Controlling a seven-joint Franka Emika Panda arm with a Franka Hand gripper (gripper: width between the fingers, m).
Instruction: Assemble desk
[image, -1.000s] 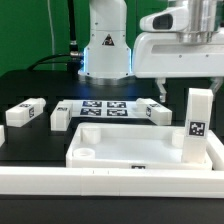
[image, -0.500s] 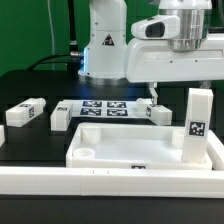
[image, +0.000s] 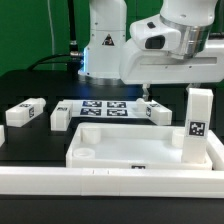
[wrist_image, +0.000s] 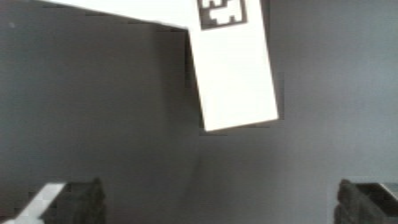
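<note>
While the gripper (wrist_image: 217, 205) hangs released, its fingers wide apart with nothing between them, we see the white tabletop (image: 130, 150) lying flat on the black table (image: 30, 145). One leg (image: 198, 125) stands upright at its corner on the exterior view's right. Behind the tabletop, three more legs (image: 25, 113) lie beside the marker board (image: 105, 108).

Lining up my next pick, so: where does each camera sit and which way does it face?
Exterior view: off the arm, facing the base across the tabletop; shows arm and gripper.
Wrist view: on the wrist, looking down at the table; shows both fingertips.
Shared: probably the lying leg under the gripper.
</note>
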